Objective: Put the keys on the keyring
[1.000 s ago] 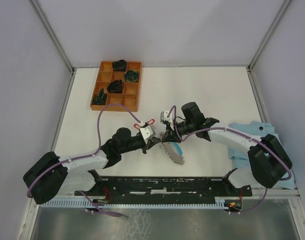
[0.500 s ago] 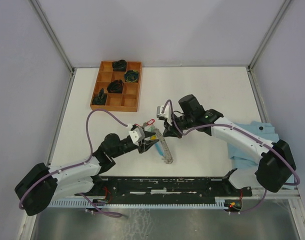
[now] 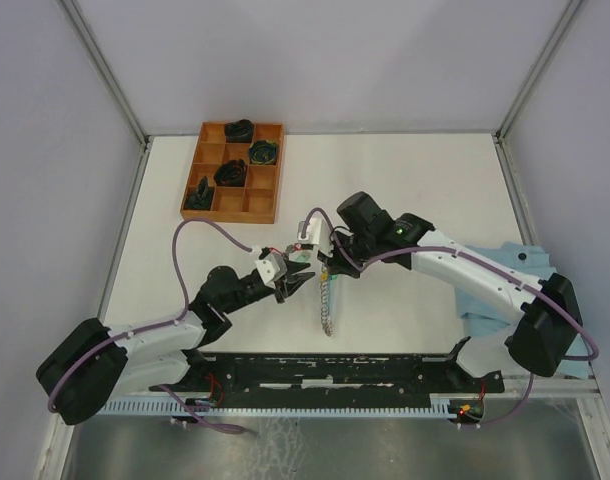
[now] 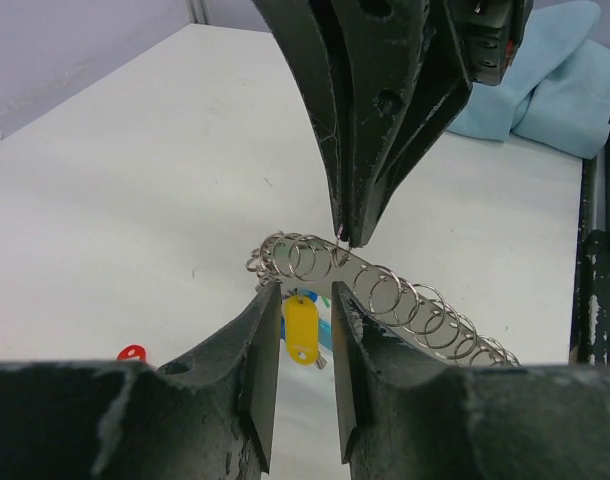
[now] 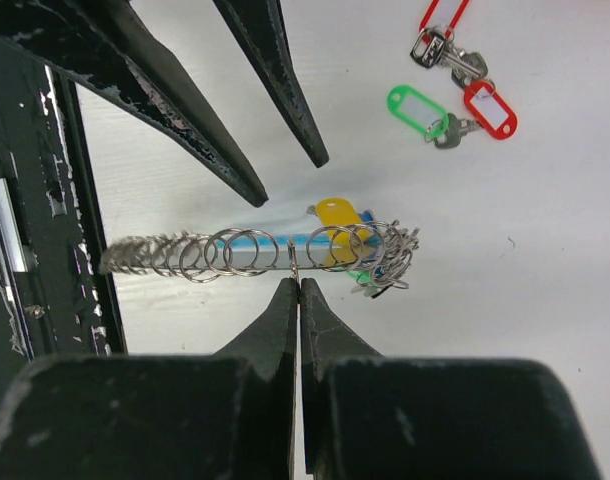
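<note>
Roughly: white worktop (image 3: 415, 180) fills the top view, w/ grey walls round it. L arm (image 3: 160, 335) and R arm (image 3: 475, 270) both reach in twd the middle, tips nearly meeting. Light-blue cloth (image 4: 545, 70) lies crumpled at the R edge, partly under the R arm. Wooden tray (image 3: 260, 202) w/ square compartments sits at the far L corner, dark items in several of them, well apart from both arms.

Keyring (image 3: 327, 305) is mid-worktop, right at the two claws. It's a long row of silver rings, running from the claws twd the near edge in the top view. A light-blue sleeve (image 5: 275, 243) shows thru the rings. Can't tell whether the free end rests on the worktop or hangs clear.

R claw (image 5: 298, 285) is closed, tips nipping one small ring of the keyring, nearer the bunched end than the free end. L claw (image 4: 303, 292) has its fingers parted w/ nothing between them, tips just beside the keyring, opposite the R claw.

Keys (image 5: 447, 58) not on the ring lie loose on the worktop, near the bunched end but apart from it. One has a red-rimmed tag at the pic edge. A green tag (image 5: 417, 108) and a red tag (image 5: 490, 112) lie side by side, their silver keys apart.

Yellow tag (image 4: 299, 330) hangs under the bunched end.
</note>
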Controlling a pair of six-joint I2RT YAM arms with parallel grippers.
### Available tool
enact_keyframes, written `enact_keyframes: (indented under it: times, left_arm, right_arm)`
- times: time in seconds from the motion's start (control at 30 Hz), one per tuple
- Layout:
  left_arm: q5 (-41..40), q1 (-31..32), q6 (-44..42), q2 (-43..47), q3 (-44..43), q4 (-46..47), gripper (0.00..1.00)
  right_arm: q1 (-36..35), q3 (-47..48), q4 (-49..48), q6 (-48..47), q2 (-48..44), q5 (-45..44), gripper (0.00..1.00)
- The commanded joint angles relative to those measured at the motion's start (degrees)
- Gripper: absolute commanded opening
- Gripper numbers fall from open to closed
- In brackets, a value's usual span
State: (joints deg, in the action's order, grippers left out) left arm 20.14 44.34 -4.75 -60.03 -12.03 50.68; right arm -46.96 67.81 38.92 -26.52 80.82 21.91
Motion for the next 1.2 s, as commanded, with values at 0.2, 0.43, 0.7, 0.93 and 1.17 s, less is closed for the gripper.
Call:
enact_keyframes:
  times: [0.2,0.43,0.7,0.93,1.17]
  left_arm:
    - [6.1,-0.6,-0.7,-5.0,-0.5,7.9,0.33]
    - [4.3,-0.6,0.0,-7.1,-1.6,10.3,0.33]
    - [5.1,-0.6,1.8,-10.5,-3.3,12.6,0.27]
    - [4.1,-0.6,2.5,-11.1,-4.2,13.1,0.2]
    - [0.2,-0.2,3.5,-11.3,-4.7,11.1,0.03]
  right_arm:
    - [-1.6,3.9,-2.1,4.1,1.4,-5.0,0.01]
    - [-2.5,3.5,-2.9,6.2,1.2,-6.8,0.01]
    - [-3.4,2.8,-4.6,8.9,0.9,-8.2,0.01]
    - [-4.0,2.1,-5.4,9.8,0.6,-8.7,0.01]
    - [-4.7,2.1,-6.1,11.8,0.3,-10.1,0.01]
